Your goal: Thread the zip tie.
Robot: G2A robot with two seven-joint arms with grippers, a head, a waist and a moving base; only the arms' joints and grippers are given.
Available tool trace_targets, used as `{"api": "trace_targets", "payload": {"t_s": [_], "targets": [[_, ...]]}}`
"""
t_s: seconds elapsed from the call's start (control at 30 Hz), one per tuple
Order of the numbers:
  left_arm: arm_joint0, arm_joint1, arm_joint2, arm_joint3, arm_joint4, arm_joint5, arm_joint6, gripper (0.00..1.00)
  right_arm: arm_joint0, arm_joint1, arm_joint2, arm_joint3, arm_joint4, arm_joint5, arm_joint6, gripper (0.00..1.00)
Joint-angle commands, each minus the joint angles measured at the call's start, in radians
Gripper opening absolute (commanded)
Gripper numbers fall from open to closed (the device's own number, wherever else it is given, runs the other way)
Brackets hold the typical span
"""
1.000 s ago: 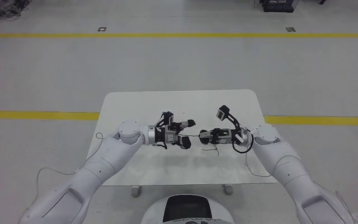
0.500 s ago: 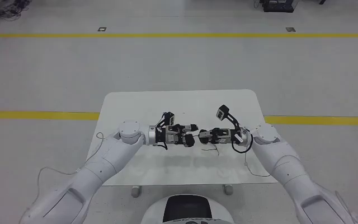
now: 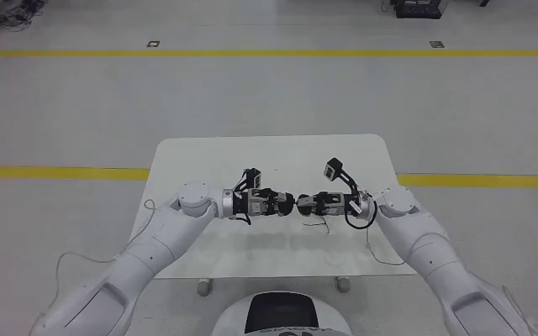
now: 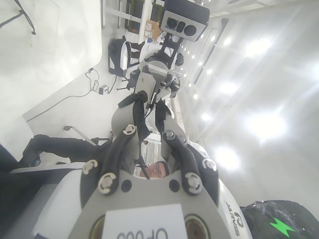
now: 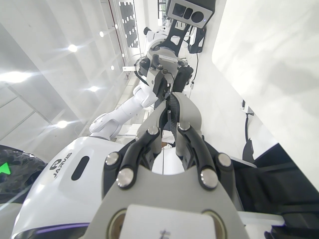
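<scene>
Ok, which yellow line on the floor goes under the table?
The nearer yellow line: the white table covers its middle, so it appears on either side. The far yellow line runs unbroken across the floor beyond the table.

Left gripper (image 3: 291,204) held its place while its fingers closed. The two grippers stayed almost tip to tip, above the table's middle. Left fingers (image 4: 138,110) were splayed wide 1 s back and drew in to a narrow gap. Right gripper crept slightly toward the left edge, clamped on the zip tie (image 3: 317,223).
</scene>
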Motion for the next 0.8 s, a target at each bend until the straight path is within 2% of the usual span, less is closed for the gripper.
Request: {"api": "trace_targets", "payload": {"t_s": [0.0,0.17,0.5,0.77], "targets": [[0.001,0.000,-0.001,0.000,0.000,0.000,-0.001,0.12,-0.001,0.000,0.001,0.000,-0.004,0.002,-0.007,0.00],[0.003,-0.001,-0.002,0.000,0.000,-0.002,-0.006,0.13,-0.003,-0.002,0.001,0.001,0.000,0.005,-0.016,0.00],[0.003,-0.004,0.000,0.004,0.002,-0.002,-0.012,0.07,0.008,-0.011,-0.009,0.021,0.017,0.013,-0.001,0.00],[0.004,-0.006,0.000,0.006,0.004,-0.002,-0.011,0.09,0.014,-0.015,-0.013,0.034,0.020,0.016,0.012,0.00]]}}
